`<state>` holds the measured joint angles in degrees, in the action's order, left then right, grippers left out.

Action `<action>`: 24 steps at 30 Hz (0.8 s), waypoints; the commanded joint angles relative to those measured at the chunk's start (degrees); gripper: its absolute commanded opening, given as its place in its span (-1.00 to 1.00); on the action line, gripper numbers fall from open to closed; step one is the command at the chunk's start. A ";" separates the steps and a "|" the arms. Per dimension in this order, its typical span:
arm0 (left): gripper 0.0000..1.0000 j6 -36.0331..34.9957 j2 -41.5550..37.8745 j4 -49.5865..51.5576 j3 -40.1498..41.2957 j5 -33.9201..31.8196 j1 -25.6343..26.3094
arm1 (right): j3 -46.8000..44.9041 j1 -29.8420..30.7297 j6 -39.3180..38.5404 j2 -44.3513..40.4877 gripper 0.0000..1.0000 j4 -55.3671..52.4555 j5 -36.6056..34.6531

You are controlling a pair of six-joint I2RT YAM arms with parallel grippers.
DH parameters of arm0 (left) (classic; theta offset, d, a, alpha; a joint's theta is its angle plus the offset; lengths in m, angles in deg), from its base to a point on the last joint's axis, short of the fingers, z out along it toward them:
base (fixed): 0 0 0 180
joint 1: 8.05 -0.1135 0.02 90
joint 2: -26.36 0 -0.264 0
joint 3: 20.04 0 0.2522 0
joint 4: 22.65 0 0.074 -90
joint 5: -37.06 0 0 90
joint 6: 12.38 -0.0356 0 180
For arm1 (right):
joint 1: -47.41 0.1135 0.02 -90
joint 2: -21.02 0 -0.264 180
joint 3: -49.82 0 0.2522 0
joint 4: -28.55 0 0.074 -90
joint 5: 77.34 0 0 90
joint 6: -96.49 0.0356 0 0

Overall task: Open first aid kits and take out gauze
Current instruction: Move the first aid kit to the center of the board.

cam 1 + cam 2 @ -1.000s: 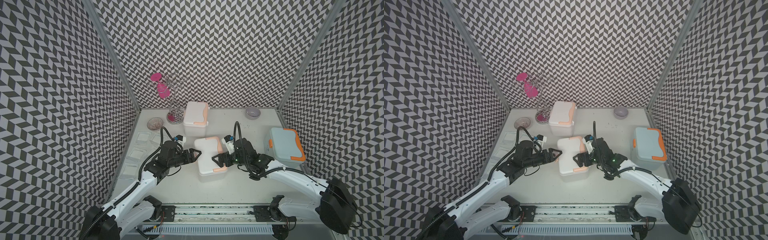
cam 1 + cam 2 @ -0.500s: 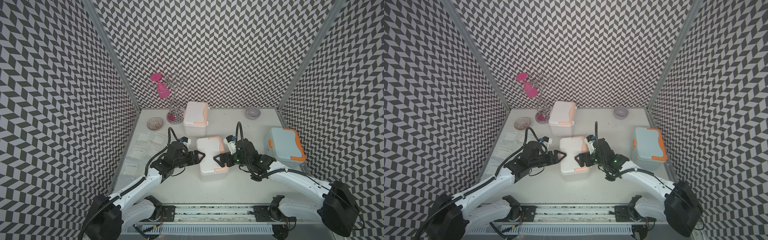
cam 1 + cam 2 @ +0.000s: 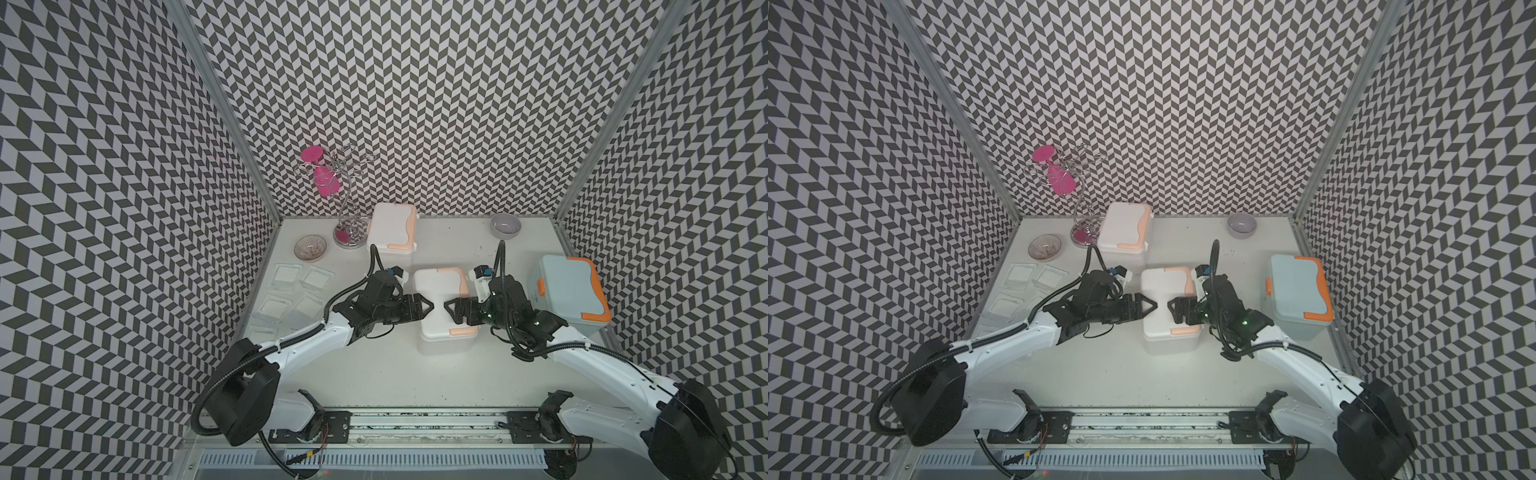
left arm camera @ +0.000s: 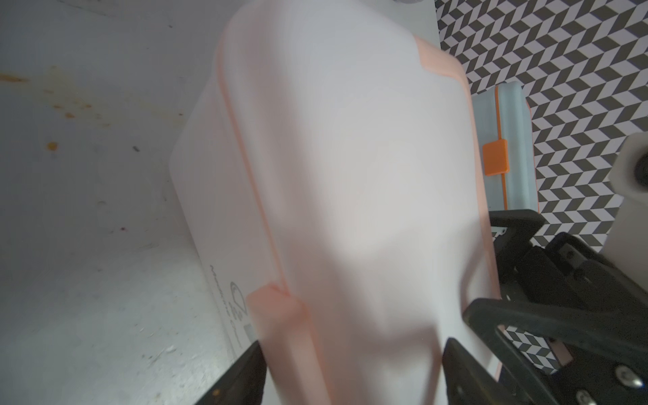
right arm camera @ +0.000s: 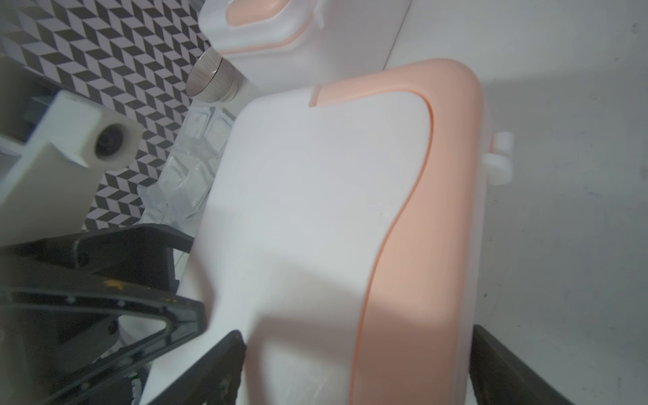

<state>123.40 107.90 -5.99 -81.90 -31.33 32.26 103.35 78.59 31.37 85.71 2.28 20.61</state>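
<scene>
The left gripper [image 3: 428, 308] has closed in on the middle white kit [image 3: 440, 286], which now sits squarer. The right gripper [image 3: 451, 309] faces it across the shut lid. Both pairs of fingers stand apart, hiding the lid's waist, and contact is hard to judge. The kit is smooth plastic with rounded corners and peach trim. Wrapped gauze pads [image 3: 286, 276] lie along the left wall, and the blue kit [image 3: 569, 291] stands beside the right arm.

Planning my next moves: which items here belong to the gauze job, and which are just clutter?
Job: middle white kit, rear white kit, blue kit, gauze pads.
Lying about: ribbed glass bowl, grey bowl, wire stand holding pink glass.
</scene>
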 commanded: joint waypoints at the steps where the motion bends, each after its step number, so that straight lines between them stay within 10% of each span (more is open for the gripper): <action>1: 0.56 -3.21 6.00 -6.12 -7.87 4.98 1.26 | 0.38 -6.68 -2.90 2.01 0.91 1.78 1.29; 11: 0.59 -3.85 10.20 -5.16 -12.93 5.06 1.34 | -1.06 -13.87 -1.34 -0.63 1.00 -0.49 -3.36; 24: 0.68 -5.00 -7.70 0.78 -5.56 -4.74 0.95 | -9.65 -17.29 5.14 -26.13 0.82 -6.12 1.89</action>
<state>119.38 102.85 -7.10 -89.11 -32.44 33.38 94.30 61.15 33.58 62.12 -2.48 19.12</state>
